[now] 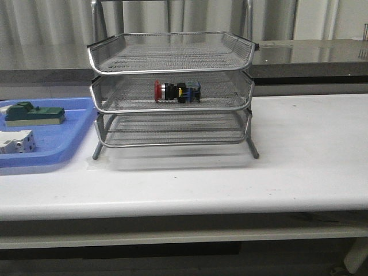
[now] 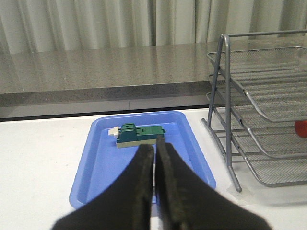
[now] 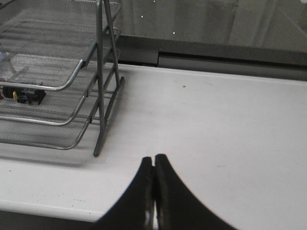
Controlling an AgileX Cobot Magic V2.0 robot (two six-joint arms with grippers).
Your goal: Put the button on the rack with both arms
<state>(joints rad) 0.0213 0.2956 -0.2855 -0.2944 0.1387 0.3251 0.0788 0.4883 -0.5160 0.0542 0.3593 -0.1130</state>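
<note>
While the button (image 1: 176, 92) is laid in the rack's (image 1: 171, 86) middle tray, both grippers (image 2: 154, 158) (image 3: 153, 165) are pressed closed, empty.

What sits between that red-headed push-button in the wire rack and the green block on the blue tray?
In the front view, only the silver wire-mesh rack's left wall and bare blue plastic tray separate the red-headed button from the green block.

The front camera is facing forward, level with the rack (image 1: 172, 92). Both wrist cameras are looking low across the table (image 3: 230, 124), each sharing a rack side.
</note>
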